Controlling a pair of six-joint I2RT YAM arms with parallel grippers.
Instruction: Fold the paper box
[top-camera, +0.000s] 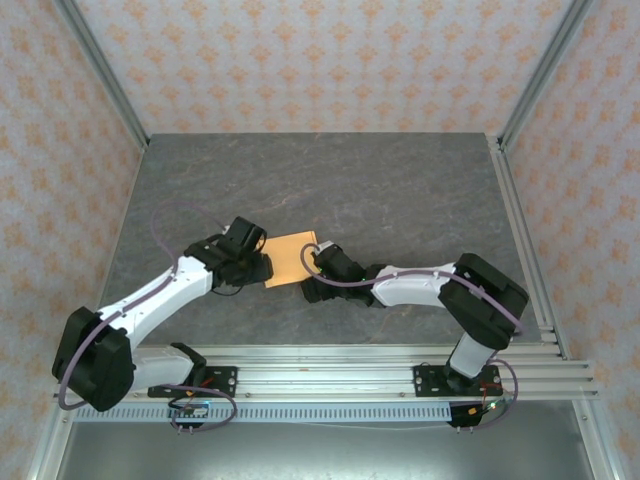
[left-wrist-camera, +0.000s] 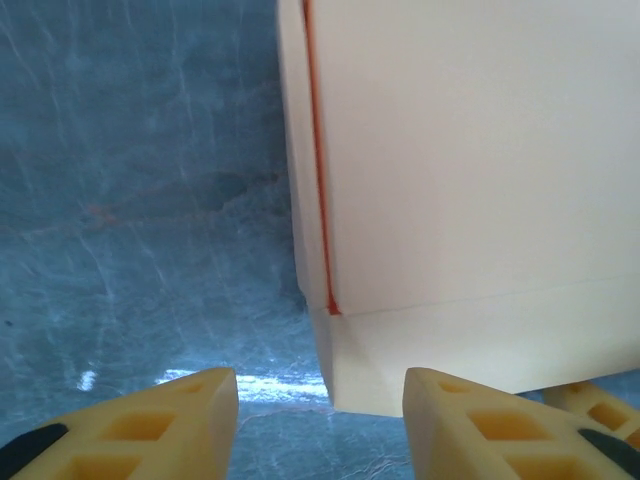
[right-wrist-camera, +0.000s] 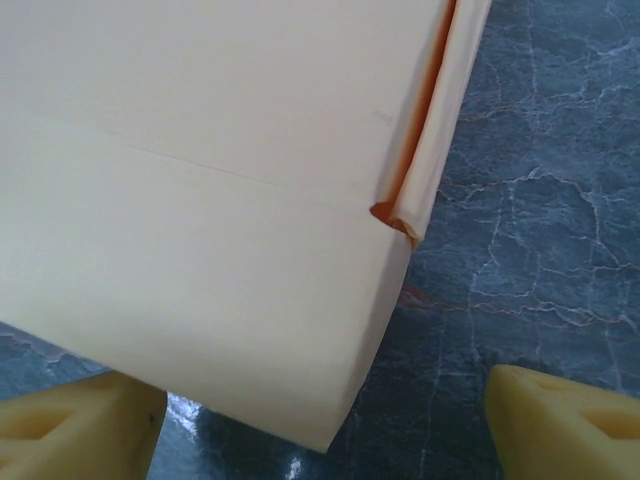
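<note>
- Well, the paper box (top-camera: 290, 258) lies flat on the grey marbled table (top-camera: 350, 180), folded into a compact tan rectangle a touch toward 6 o'clock from the table's middle.
- The left gripper (top-camera: 255, 265) sits at the box's 9 o'clock edge, right up against it. The right gripper (top-camera: 318, 265) is at the 3 o'clock edge, so the box lies between the two.
- From the left wrist, the left gripper (left-wrist-camera: 320, 392) has its yellow fingers (left-wrist-camera: 150, 430) spread apart, clamped on nothing.
- In that view the box (left-wrist-camera: 470, 150) fills the 1 o'clock part of the picture, and its near corner comes down over the gap between the fingers.
- A thin orange seam (left-wrist-camera: 318, 150) runs down the box's 9 o'clock side, where one layer of card lies over another.
- From the right wrist, the right gripper (right-wrist-camera: 322, 390) is spread wide too, with one finger (right-wrist-camera: 560, 425) at 5 o'clock and the other at 7 o'clock.
- Here the box (right-wrist-camera: 200, 150) sweeps in from 11 o'clock. Its corner reaches down between the fingers and covers the tip of the 7 o'clock one.
- Nothing is pinched on this side either.
- Along the box's 1 o'clock edge a narrow flap (right-wrist-camera: 450, 130) stands slightly proud, with orange card showing in the slit beneath.
- A crease (right-wrist-camera: 200, 165) crosses the top face of the box.
</note>
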